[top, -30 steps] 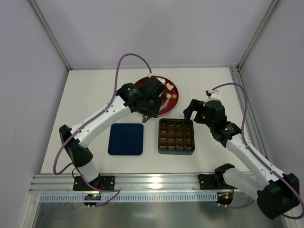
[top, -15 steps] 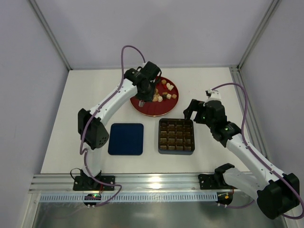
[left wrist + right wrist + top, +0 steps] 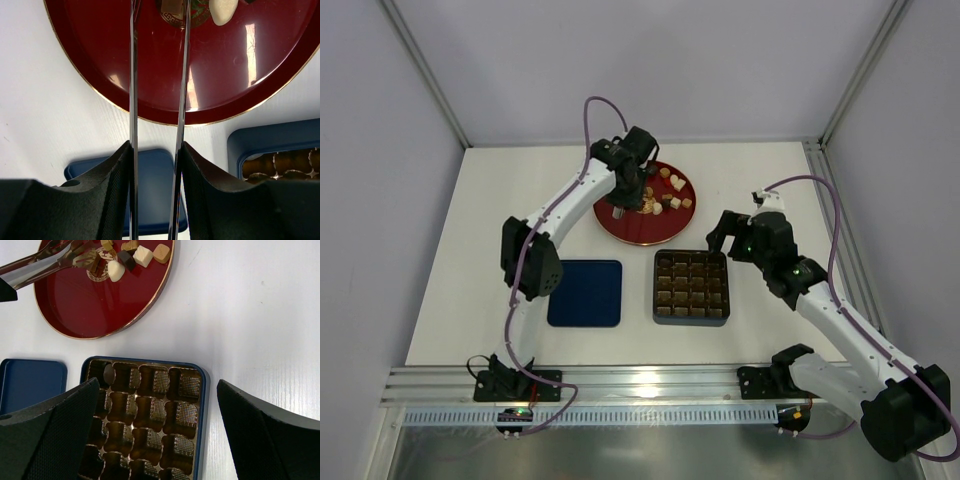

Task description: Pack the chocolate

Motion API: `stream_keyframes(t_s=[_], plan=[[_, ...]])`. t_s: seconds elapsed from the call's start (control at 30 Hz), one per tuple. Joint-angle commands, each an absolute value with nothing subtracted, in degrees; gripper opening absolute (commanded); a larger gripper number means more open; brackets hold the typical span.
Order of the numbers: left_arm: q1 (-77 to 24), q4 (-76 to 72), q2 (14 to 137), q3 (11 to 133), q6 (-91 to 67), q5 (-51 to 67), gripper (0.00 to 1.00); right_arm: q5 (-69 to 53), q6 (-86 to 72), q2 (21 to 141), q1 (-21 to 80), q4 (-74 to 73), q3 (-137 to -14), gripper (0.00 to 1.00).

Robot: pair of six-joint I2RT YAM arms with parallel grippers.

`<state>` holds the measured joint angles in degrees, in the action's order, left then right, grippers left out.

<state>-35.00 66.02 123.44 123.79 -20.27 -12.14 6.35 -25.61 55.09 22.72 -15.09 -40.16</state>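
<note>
Several pieces of chocolate, cream, tan and dark, lie at the far side of a red plate. My left gripper hangs over the plate, shut on metal tongs. The tong tips reach the pieces, with a tan one between the blades. The dark brown tray lies in front of the plate, a dark round piece in one corner compartment. My right gripper hovers open over the tray.
The navy lid lies flat to the left of the tray. Frame posts and white walls close in the table on both sides and at the back. A metal rail runs along the near edge.
The left arm has swung down and back, carrying the tongs from the plate's near edge to its middle. The right arm has not moved.
</note>
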Motion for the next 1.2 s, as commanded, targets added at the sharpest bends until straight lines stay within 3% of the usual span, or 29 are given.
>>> stream_keyframes(t_s=[0.0, 1.17], plan=[[-34.8, 65.48, 123.31, 125.43, -18.81, -10.9, 0.42, 6.42, -25.14, 53.96, 22.85, -13.98, -41.75, 1.0], [-34.72, 64.16, 124.1, 124.11, -19.86, -8.0, 0.38, 6.59, -25.22, 54.32, 22.85, -13.45, -40.87, 1.0]])
